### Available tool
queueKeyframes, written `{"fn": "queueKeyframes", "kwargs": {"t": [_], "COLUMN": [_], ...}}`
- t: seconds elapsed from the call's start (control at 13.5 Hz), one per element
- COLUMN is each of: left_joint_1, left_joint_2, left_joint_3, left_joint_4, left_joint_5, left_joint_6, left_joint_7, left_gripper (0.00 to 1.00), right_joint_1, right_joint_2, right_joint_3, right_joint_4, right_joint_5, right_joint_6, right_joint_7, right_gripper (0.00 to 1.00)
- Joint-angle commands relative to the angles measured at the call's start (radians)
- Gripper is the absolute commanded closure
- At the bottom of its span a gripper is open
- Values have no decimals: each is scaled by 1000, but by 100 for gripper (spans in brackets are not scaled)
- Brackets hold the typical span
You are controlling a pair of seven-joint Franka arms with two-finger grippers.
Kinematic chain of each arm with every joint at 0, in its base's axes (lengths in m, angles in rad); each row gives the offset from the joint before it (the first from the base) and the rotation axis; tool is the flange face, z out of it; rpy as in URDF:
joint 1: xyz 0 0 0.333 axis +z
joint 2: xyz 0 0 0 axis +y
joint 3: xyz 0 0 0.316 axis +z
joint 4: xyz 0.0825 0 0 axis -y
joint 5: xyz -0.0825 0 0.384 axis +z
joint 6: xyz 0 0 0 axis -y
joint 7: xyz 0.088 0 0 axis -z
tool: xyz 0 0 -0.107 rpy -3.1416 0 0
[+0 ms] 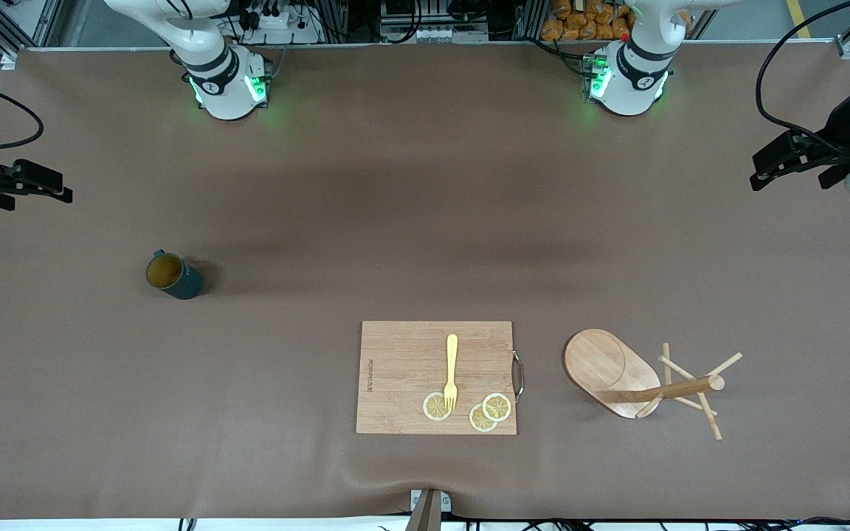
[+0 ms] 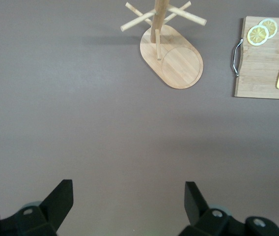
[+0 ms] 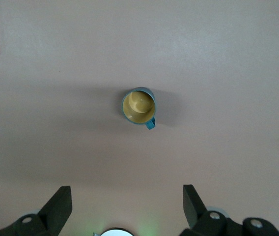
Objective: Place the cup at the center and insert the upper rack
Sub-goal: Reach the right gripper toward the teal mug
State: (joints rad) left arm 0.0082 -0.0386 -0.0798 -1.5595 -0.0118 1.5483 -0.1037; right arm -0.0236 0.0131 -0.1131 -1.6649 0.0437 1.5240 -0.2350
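Observation:
The dark teal cup stands upright on the brown table toward the right arm's end, yellowish inside showing; it also shows in the right wrist view, handle to one side. The wooden mug tree, with an oval base, a post and stick pegs, stands toward the left arm's end; it also shows in the left wrist view. My left gripper hangs open and empty over the table's edge at its end, also seen in its wrist view. My right gripper is open and empty over its end, above the cup.
A rectangular wooden cutting board with a metal handle lies near the front edge, between the cup and the mug tree. A yellow fork and three lemon slices lie on it.

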Motion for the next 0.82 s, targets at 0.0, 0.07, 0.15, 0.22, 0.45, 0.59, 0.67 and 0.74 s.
{"fn": "queueKeyframes", "kwargs": {"t": [0.0, 0.07, 0.15, 0.22, 0.45, 0.59, 0.67, 0.74], "left_joint_1": [2, 4, 4, 4, 7, 3, -1, -1], "left_joint_2": [-15, -12, -7, -4, 3, 5, 11, 22], "left_joint_3": [-8, -11, -11, -11, -9, -12, -12, -12], "left_joint_4": [10, 13, 16, 27, 21, 15, 13, 13], "left_joint_5": [12, 13, 13, 13, 13, 15, 16, 16], "left_joint_6": [-25, -25, -25, -25, -28, -36, -33, -28], "left_joint_7": [-11, -13, -13, -14, -27, -115, -134, -136], "left_gripper": [0, 0, 0, 0, 0, 0, 0, 0], "right_joint_1": [20, 21, 21, 16, 19, 39, 51, 59], "right_joint_2": [-12, -12, -15, -15, -1, 13, 21, 36], "right_joint_3": [1, 1, 1, 0, -2, 1, 1, 1], "right_joint_4": [-10, -10, -7, -7, -9, -12, -13, -19], "right_joint_5": [-15, -15, -15, -15, -4, -1, -1, -1], "right_joint_6": [2, -2, -7, -1, 24, 48, 54, 73], "right_joint_7": [20, 20, 20, 20, 28, 95, 133, 173], "right_gripper": [0, 0, 0, 0, 0, 0, 0, 0]}}
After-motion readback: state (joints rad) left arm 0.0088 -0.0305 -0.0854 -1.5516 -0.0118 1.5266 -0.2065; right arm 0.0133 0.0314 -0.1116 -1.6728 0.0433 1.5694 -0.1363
